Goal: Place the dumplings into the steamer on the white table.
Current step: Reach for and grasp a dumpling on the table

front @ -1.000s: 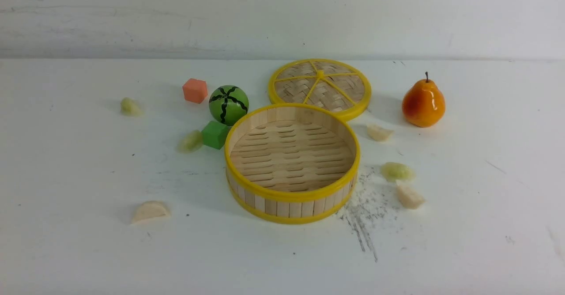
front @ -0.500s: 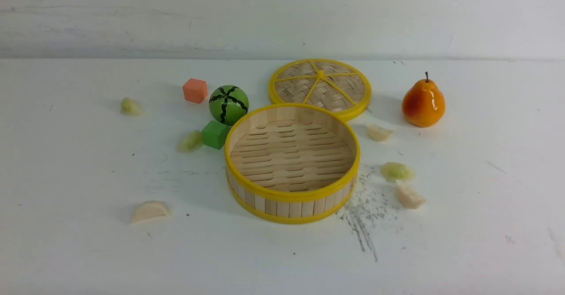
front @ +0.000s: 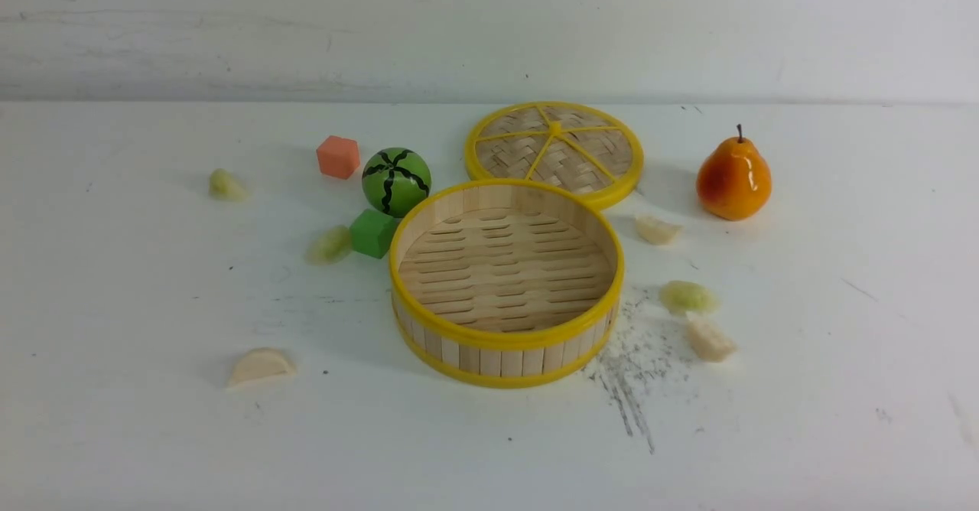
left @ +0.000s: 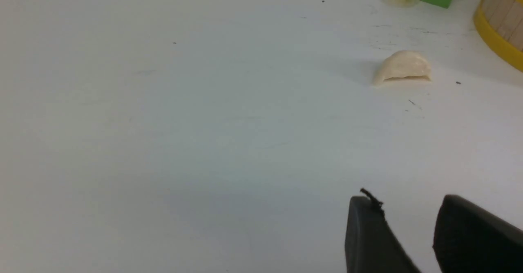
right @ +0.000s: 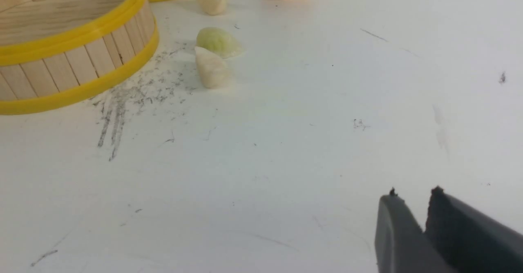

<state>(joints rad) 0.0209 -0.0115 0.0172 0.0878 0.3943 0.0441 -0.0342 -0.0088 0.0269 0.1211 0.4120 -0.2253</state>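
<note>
The steamer (front: 505,339) stands empty mid-table on the white table (front: 153,434). Several dumplings lie around it: pale green ones (front: 227,184) (front: 330,244) and a cream one (front: 261,366) on its left, cream ones (front: 656,229) (front: 709,340) and a green one (front: 687,297) on its right. Neither gripper shows in the front view. My left gripper (left: 408,207) is open and empty, short of the cream dumpling (left: 402,66). My right gripper (right: 413,199) stands open only by a narrow gap, empty, well away from the cream dumpling (right: 210,70) and green dumpling (right: 218,42).
A woven lid with yellow spokes (front: 554,151) lies behind the steamer. An orange cube (front: 337,157), a striped green ball (front: 395,181) and a green cube (front: 372,232) sit to the steamer's left. A pear (front: 733,178) stands at the right. Dark scratch marks (front: 627,373) lie by the steamer.
</note>
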